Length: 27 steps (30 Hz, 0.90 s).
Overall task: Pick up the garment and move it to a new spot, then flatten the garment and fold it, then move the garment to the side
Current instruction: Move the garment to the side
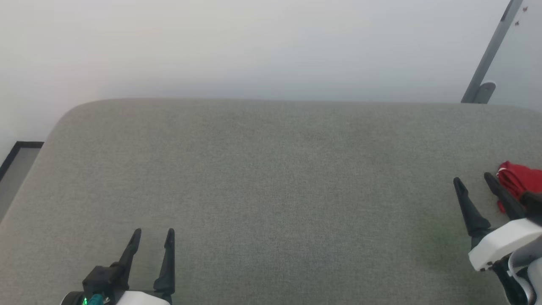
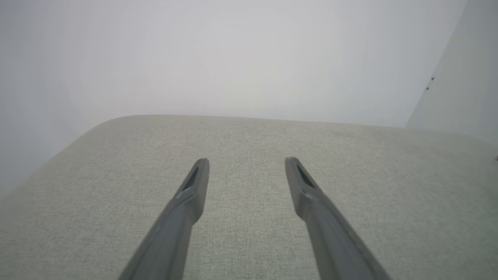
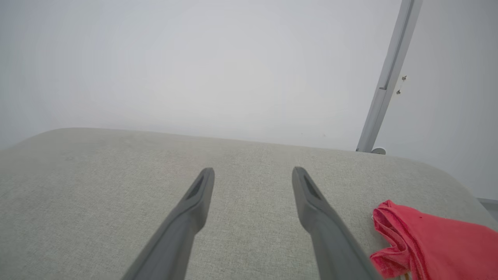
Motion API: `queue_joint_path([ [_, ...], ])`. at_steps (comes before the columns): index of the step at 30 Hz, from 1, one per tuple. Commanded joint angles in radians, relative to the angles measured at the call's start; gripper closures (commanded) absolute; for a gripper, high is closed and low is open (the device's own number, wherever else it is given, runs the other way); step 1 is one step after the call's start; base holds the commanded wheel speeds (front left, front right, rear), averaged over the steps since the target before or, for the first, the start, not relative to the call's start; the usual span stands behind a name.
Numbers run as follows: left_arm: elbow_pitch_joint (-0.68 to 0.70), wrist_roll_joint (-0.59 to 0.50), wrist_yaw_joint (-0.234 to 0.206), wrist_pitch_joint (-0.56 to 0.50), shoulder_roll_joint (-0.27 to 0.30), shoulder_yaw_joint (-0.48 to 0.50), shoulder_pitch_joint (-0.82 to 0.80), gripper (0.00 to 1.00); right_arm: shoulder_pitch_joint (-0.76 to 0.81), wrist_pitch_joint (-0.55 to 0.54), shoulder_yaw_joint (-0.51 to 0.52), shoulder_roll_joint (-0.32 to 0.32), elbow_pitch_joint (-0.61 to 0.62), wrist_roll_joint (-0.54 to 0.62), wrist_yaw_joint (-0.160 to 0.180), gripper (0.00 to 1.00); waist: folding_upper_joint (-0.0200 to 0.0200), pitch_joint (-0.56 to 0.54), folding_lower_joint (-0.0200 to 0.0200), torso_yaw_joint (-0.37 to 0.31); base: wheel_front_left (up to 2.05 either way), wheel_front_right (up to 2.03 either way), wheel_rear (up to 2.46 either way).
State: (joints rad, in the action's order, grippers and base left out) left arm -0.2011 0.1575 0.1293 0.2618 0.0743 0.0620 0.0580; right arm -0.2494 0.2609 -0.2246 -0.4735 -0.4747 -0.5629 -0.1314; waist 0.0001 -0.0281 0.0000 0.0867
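Rightward, the bunched red garment point(image 1: 521, 180) lay near the end of the grey cushion point(image 1: 271, 178), just beside the right gripper point(image 1: 473, 178), spread and empty; the left gripper point(image 1: 154, 231), likewise spread, hung well apart.

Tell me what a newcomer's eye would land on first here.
The bright red garment, bunched near the right end of the wide grey padded surface, is the one splash of colour. The open right gripper sits close beside it, while the open left gripper hangs at the lower left, far from the cloth.
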Motion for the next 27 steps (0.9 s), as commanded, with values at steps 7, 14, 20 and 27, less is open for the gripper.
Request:
queue_joint_path([
  [7, 0.029, -0.006, 0.002, 0.004, -0.001, 0.015, 0.031, 0.0, 0.099, 0.005, 0.084, 0.046, 0.095, 0.064, 0.002, 0.0, -0.0001, -0.037, 0.0, 0.008, 0.0, 0.0, 0.0],
  [14, 0.053, -0.01, 0.002, 0.004, 0.005, 0.008, 0.053, 0.0, 0.208, 0.005, 0.178, 0.092, 0.197, 0.107, 0.002, 0.0, -0.0001, -0.058, 0.0, 0.008, 0.0, 0.0, 0.0],
  [20, 0.069, 0.003, 0.002, 0.004, 0.02, 0.004, 0.08, 0.0, 0.276, 0.005, 0.23, 0.12, 0.264, 0.134, 0.002, 0.0, -0.0001, -0.068, 0.0, 0.007, 0.0, 0.0, 0.0],
  [27, 0.128, -0.011, 0.002, 0.004, 0.017, 0.022, 0.141, 0.0, 0.339, 0.005, 0.281, 0.136, 0.311, 0.145, 0.002, 0.0, -0.0001, -0.075, 0.0, 0.009, 0.0, 0.0, 0.0],
])
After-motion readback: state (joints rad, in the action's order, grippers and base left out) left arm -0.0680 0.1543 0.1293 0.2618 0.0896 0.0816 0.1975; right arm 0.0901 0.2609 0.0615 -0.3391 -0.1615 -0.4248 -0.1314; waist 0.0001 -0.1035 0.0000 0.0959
